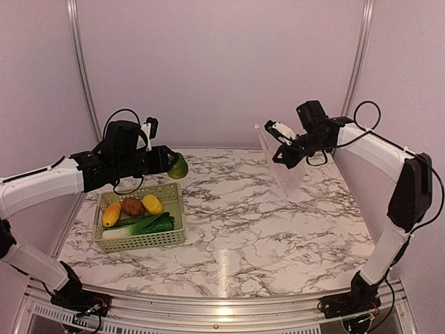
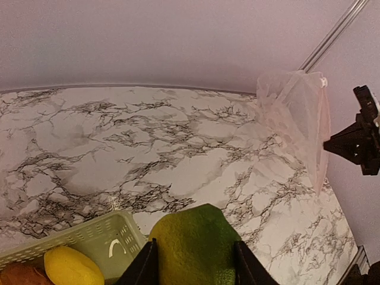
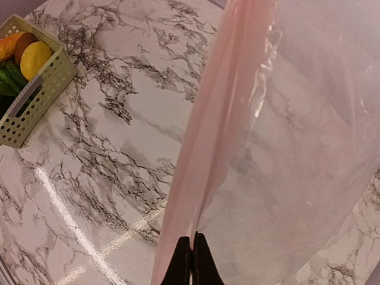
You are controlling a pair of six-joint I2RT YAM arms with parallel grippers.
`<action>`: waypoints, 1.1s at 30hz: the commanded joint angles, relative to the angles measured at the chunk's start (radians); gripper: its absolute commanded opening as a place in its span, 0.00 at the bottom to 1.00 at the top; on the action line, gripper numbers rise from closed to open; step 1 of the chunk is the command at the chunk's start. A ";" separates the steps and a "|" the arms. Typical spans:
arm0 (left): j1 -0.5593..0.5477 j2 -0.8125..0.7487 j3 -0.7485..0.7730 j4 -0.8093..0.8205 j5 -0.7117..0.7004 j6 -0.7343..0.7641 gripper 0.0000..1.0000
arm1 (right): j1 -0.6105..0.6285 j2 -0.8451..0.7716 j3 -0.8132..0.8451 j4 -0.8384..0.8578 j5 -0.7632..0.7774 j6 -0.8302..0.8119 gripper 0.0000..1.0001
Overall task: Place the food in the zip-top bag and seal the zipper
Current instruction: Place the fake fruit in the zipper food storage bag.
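Grn basket (image 1: 142,241) — L side, marble tbl (image 1: 278,236)

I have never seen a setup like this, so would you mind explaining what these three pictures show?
These are two robot arms bolted at the near edge of a marble table. The wide picture comes from a fixed camera above and behind them. The other two come from a camera on each wrist. The left arm holds a green-yellow toy fruit in its jaws, near the far corner of a pale green basket. In the basket lie an orange piece, a brown potato, a yellow lemon, a leek and a cucumber. The right arm holds up a clear zip-top bag by its edge, jaws shut on it.
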State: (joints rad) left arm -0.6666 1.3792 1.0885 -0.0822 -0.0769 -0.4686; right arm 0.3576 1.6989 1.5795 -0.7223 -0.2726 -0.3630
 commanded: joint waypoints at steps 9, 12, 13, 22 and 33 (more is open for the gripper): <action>-0.210 0.007 -0.099 0.564 0.070 -0.033 0.10 | 0.117 0.150 0.090 -0.093 -0.363 0.078 0.00; -0.241 0.057 -0.107 0.679 0.072 -0.046 0.09 | 0.118 0.158 0.108 -0.113 -0.402 0.089 0.00; -0.249 0.078 -0.101 0.702 0.072 -0.046 0.08 | 0.118 0.158 0.117 -0.120 -0.412 0.092 0.00; -0.285 0.283 0.008 0.785 0.072 -0.047 0.06 | 0.118 0.113 0.133 -0.144 -0.461 0.115 0.00; -0.289 0.423 0.063 0.809 0.027 -0.054 0.03 | 0.117 0.056 0.103 -0.143 -0.472 0.125 0.00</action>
State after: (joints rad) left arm -0.9512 1.7634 1.1294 0.6807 -0.0170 -0.5175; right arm 0.4648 1.8038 1.6836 -0.8505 -0.7326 -0.2531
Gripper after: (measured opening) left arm 0.394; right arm 0.004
